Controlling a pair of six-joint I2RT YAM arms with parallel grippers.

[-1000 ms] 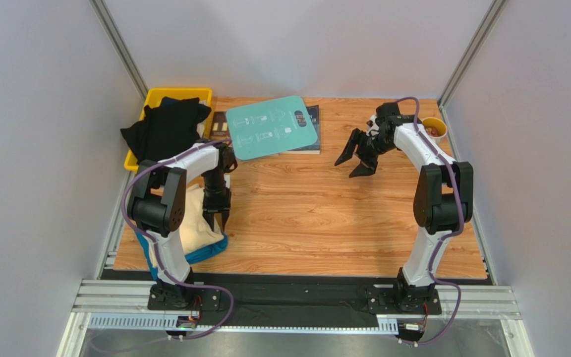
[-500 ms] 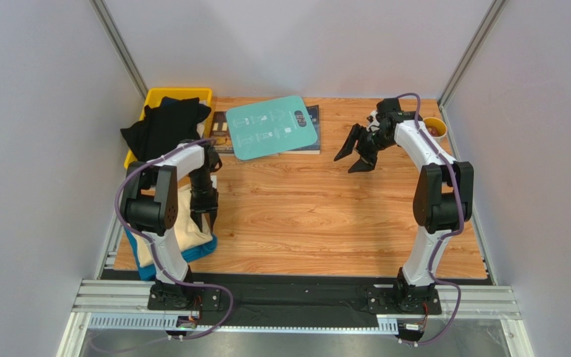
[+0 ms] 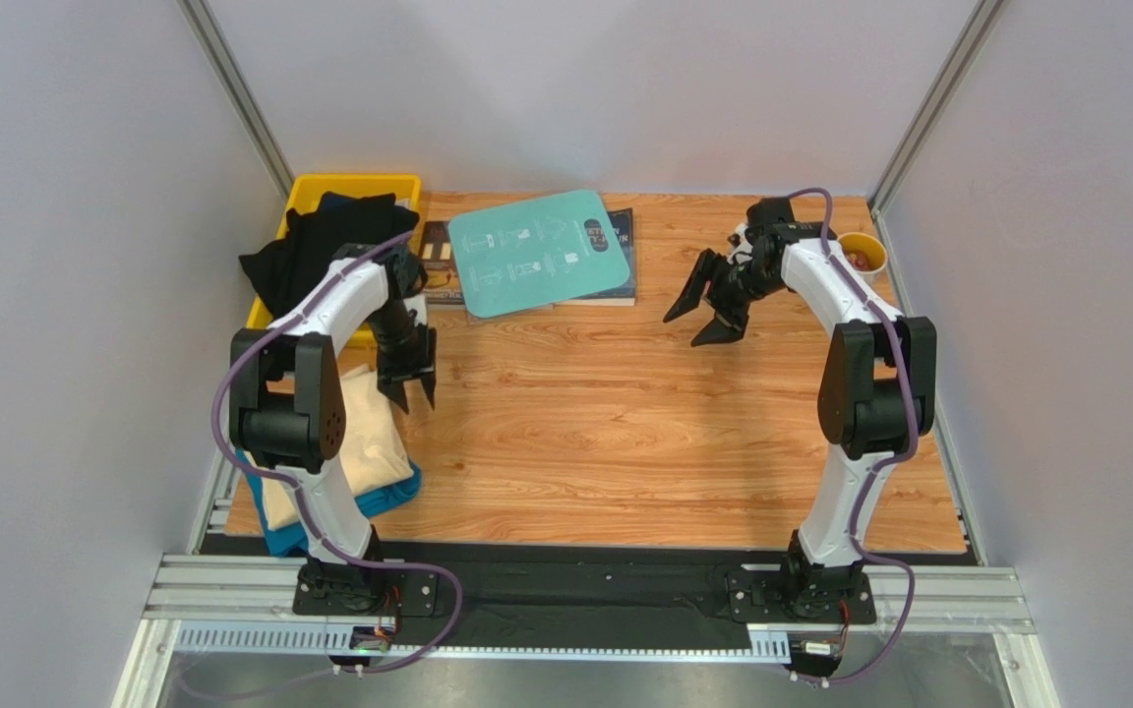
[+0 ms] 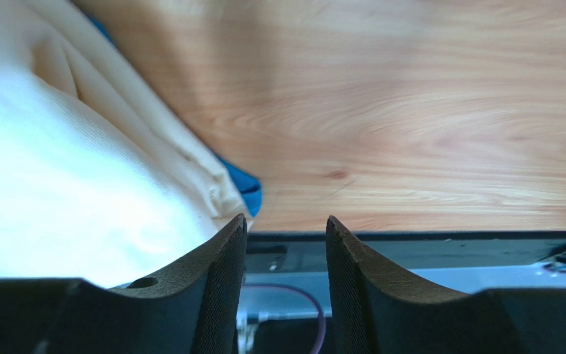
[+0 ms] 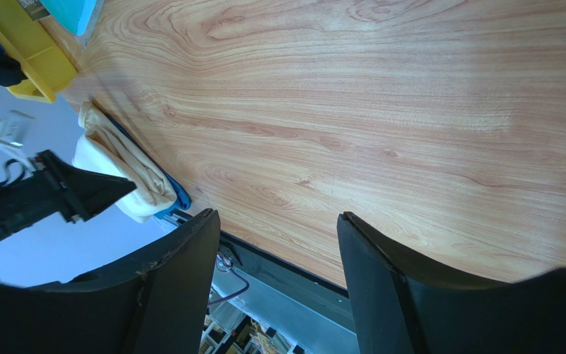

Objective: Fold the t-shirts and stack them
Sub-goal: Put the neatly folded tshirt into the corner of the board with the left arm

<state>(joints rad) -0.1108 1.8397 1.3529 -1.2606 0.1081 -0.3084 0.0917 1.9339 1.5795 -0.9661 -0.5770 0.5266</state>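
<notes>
cream t-shirt (image 3: pixel 370 435) folded atop teal t-shirt (image 3: pixel 392 494) (near-left corner); left gripper (image 3: pixel 412 396), right gripper (image 3: pixel 700 316) spread, empty

Teal board (image 3: pixel 540 254) overlaps what may be a book (image 3: pixel 620 224); yellow bin (image 3: pixel 358 185) at its left.

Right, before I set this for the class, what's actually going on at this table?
Two robot arms are partway through folding t-shirts. Neither holds anything. The left gripper is open and hovers beside the folded cream t-shirt, which lies on a teal-blue t-shirt at the near left corner of the table. The right gripper is open too, above bare wood at the far right. The black t-shirts are heaped in the yellow bin, not yet folded.
</notes>
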